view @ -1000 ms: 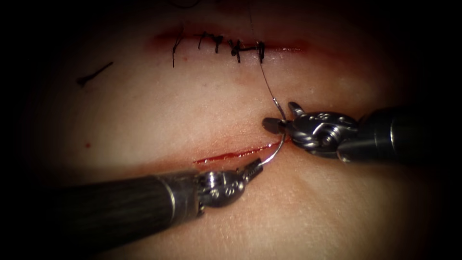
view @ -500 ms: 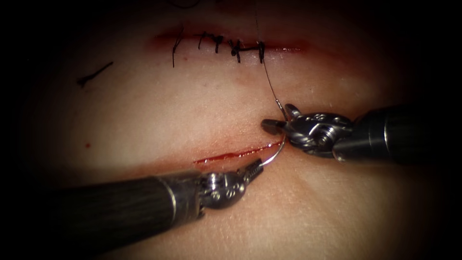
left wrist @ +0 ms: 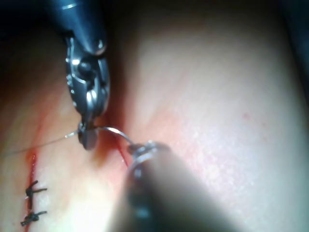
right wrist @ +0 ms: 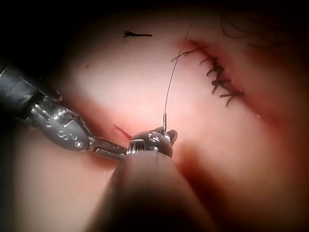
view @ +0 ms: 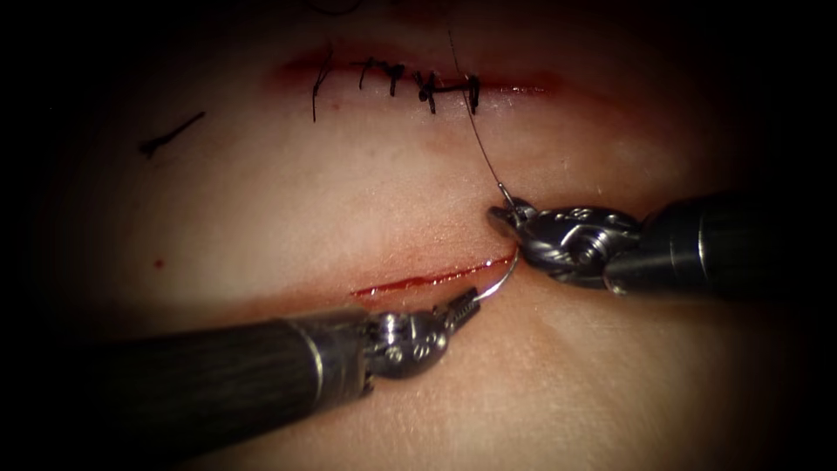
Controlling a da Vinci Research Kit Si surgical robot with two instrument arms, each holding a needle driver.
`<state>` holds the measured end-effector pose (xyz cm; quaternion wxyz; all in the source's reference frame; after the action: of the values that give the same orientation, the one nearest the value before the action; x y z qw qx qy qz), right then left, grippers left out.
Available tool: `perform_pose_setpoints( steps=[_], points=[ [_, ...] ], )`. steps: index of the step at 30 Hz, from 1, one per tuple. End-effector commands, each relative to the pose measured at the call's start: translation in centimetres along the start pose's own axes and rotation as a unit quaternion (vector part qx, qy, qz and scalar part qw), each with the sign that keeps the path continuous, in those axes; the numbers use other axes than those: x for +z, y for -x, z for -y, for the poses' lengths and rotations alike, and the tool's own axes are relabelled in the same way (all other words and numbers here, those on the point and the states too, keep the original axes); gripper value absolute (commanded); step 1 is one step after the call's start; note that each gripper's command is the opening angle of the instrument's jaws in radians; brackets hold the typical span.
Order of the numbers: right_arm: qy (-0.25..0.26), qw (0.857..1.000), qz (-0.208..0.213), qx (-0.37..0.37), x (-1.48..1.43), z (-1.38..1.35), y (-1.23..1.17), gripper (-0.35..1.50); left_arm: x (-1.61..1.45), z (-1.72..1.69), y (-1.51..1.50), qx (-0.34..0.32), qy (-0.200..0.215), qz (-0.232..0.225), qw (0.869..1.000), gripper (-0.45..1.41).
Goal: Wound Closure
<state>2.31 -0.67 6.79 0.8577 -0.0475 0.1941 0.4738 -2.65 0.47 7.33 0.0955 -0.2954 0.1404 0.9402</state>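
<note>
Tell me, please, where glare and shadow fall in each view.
Endoscope view: dark rim around the lit tissue; glints on the right claw and left claw, both shut on the needle, one at each end, out of the tissue. Left wrist view: shadow beside the right claw.

A stitched older cut (view: 410, 83) and a loose thread scrap (view: 170, 135) lie apart.

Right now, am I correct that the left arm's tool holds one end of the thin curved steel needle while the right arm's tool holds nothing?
Not quite. In the endoscope view the right arm's tool is shut on the thin curved steel needle near its thread end; the left arm's tool does hold the other end.
</note>
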Motion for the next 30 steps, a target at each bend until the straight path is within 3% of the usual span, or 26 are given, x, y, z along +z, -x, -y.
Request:
perform_pose_setpoints(
  steps=[1,2,3,4,7,12,16,21,22,24,30],
  points=[
    [0.002,1.0,-0.002,0.0,0.04,0.05,0.03,-0.35,0.07,-0.03,-0.02,-0.002,-0.001,-0.006,1.0,-0.01],
    [0.003,1.0,-0.004,0.0,0.04,0.03,0.03,-0.35,0.07,0.0,-0.02,-0.001,-0.001,-0.007,1.0,0.36],
    [0.003,1.0,-0.004,0.0,0.04,0.03,0.04,-0.35,0.06,0.01,-0.03,-0.002,0.001,-0.009,1.0,0.54],
    [0.006,1.0,-0.007,-0.002,0.03,0.0,0.04,-0.35,0.05,0.05,-0.03,0.0,0.006,-0.013,1.0,1.01],
    [0.008,1.0,-0.014,-0.003,0.02,-0.05,0.03,-0.35,0.01,0.12,-0.02,-0.023,0.017,-0.036,0.999,1.11],
    [0.012,0.999,-0.036,-0.012,-0.02,-0.15,0.01,-0.35,-0.16,0.26,-0.04,-0.081,0.051,-0.077,0.992,1.06],
    [-0.052,0.993,-0.109,-0.01,-0.03,-0.2,-0.05,-0.35,-0.41,0.39,-0.07,-0.128,0.099,-0.115,0.98,1.06],
    [-0.14,0.974,-0.175,-0.044,-0.04,-0.18,-0.15,-0.35,-0.72,0.68,0.01,-0.214,0.165,-0.157,0.95,1.0],
    [-0.168,0.965,-0.191,-0.059,-0.03,-0.14,-0.17,-0.35,-0.8,0.81,0.1,-0.239,0.2,-0.177,0.934,0.98],
    [-0.206,0.95,-0.216,-0.091,0.0,-0.07,-0.18,-0.35,-0.87,0.93,0.25,-0.263,0.232,-0.195,0.916,0.98],
    [-0.263,0.931,-0.217,-0.131,0.09,0.0,-0.26,-0.35,-0.92,1.11,0.59,-0.285,0.265,-0.222,0.894,0.98]
  ],
)
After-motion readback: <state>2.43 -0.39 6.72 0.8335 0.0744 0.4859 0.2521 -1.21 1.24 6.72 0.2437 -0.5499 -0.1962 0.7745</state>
